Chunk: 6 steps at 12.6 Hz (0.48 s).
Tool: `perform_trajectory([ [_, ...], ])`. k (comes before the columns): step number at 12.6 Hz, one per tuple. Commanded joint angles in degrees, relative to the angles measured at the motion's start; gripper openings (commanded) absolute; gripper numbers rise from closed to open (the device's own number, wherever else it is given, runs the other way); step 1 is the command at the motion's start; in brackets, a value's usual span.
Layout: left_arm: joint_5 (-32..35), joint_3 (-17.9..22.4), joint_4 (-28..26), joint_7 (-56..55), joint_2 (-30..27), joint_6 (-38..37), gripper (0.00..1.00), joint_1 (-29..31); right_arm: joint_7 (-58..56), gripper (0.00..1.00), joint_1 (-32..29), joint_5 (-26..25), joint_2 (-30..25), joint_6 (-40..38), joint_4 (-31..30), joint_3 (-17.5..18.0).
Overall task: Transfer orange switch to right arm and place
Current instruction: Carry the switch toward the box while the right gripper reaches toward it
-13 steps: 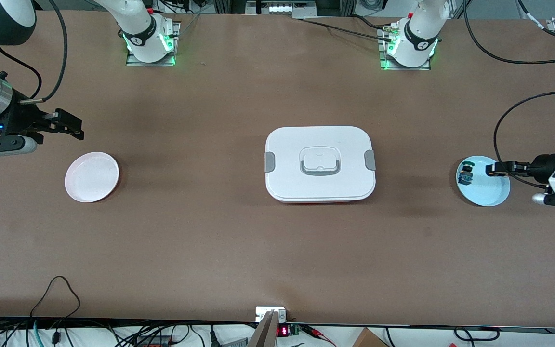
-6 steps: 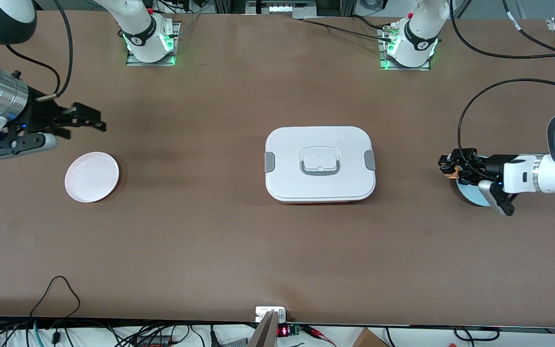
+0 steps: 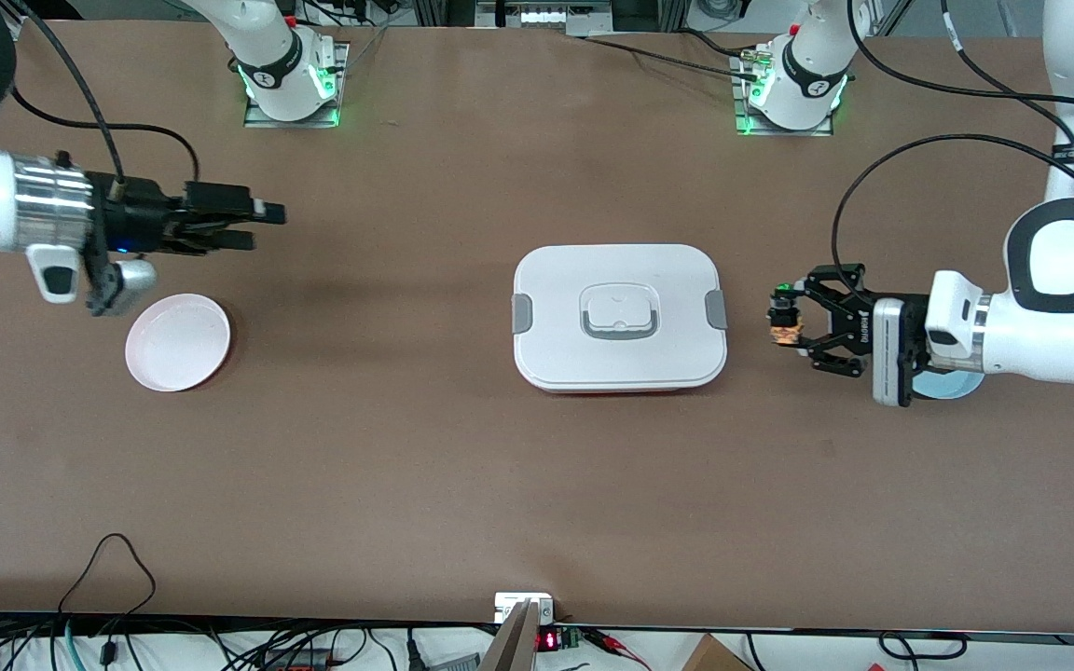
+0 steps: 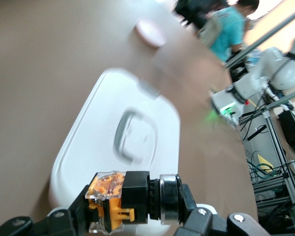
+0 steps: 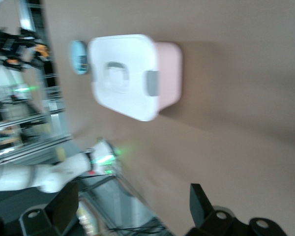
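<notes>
My left gripper (image 3: pixel 785 319), a black linkage claw, is shut on the orange switch (image 3: pixel 788 328) and holds it in the air over the table between the white lidded box (image 3: pixel 619 317) and the blue plate (image 3: pixel 956 386). In the left wrist view the switch (image 4: pixel 130 199) lies sideways between the jaws of the left gripper (image 4: pixel 132 210), orange and clear part at one end, black body and metal ring at the other. My right gripper (image 3: pixel 262 226), slim and black, is open and empty over the table beside the pink plate (image 3: pixel 178 341). Its fingers (image 5: pixel 200 202) stand wide apart.
The white box sits at the table's middle and also shows in the right wrist view (image 5: pixel 125 73). The blue plate is mostly hidden under my left wrist. The pink plate lies toward the right arm's end. Cables run along the table edge nearest the front camera.
My left gripper has lifted the orange switch off the blue plate and carried it toward the white box. My right gripper has swung from the table's end toward the middle.
</notes>
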Motion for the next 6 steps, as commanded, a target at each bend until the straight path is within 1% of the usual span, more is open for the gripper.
perform_trajectory([
  [1,-6.8,-3.9,-0.2,10.9,0.3,3.4,0.24,-0.5,-1.4,1.00,2.5,10.5,3.5,1.0,-0.2,0.0],
  [2,-9.2,-5.2,-0.2,19.1,1.3,7.3,0.24,-1.7,-1.4,1.00,3.6,14.9,4.7,2.2,-0.2,0.0],
  [3,-12.3,-5.4,-0.2,25.6,2.4,9.5,0.24,-2.6,-1.4,1.00,5.3,20.2,6.3,3.5,-0.2,0.0],
  [4,-15.7,-5.4,-0.5,30.0,2.8,10.4,0.23,-3.5,-1.4,1.00,7.3,25.2,7.4,6.3,-0.2,0.0],
  [5,-18.1,-5.4,-0.7,32.8,3.2,11.4,0.23,-4.0,-1.4,1.00,8.8,28.6,8.0,9.1,-0.3,0.0],
  [6,-21.2,-5.5,-1.6,35.3,2.8,13.4,0.23,-5.4,-2.0,1.00,9.8,33.0,9.8,11.2,-0.3,0.0],
])
